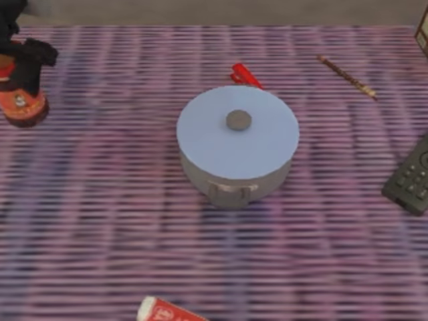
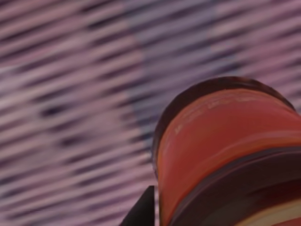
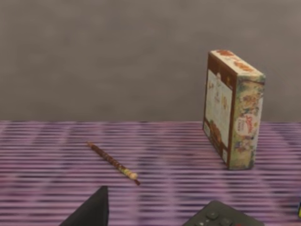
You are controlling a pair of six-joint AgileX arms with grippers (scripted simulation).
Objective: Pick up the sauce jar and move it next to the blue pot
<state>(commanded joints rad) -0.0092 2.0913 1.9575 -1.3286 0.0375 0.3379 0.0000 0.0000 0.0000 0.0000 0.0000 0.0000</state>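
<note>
The sauce jar [image 1: 23, 103] stands at the table's far left, a dark jar with an orange-red label and a small pale mark. My left gripper [image 1: 25, 61] sits over its top, shut on it, hiding most of the lid. The left wrist view shows the sauce jar [image 2: 225, 141] at its lower right, with one black finger [image 2: 141, 212] close against its side. The blue pot [image 1: 237, 140], grey-sided with a pale blue lid and grey knob, stands mid-table, well to the jar's right. My right arm is parked off the top view; one finger [image 3: 94, 209] shows in the right wrist view.
A red object [image 1: 245, 75] lies just behind the pot. A thin brown stick [image 1: 346, 77] lies back right, a dark remote [image 1: 409, 179] at the right edge, a red-and-white tube [image 1: 164, 311] at the front edge. A printed box [image 3: 233, 108] stands near the stick.
</note>
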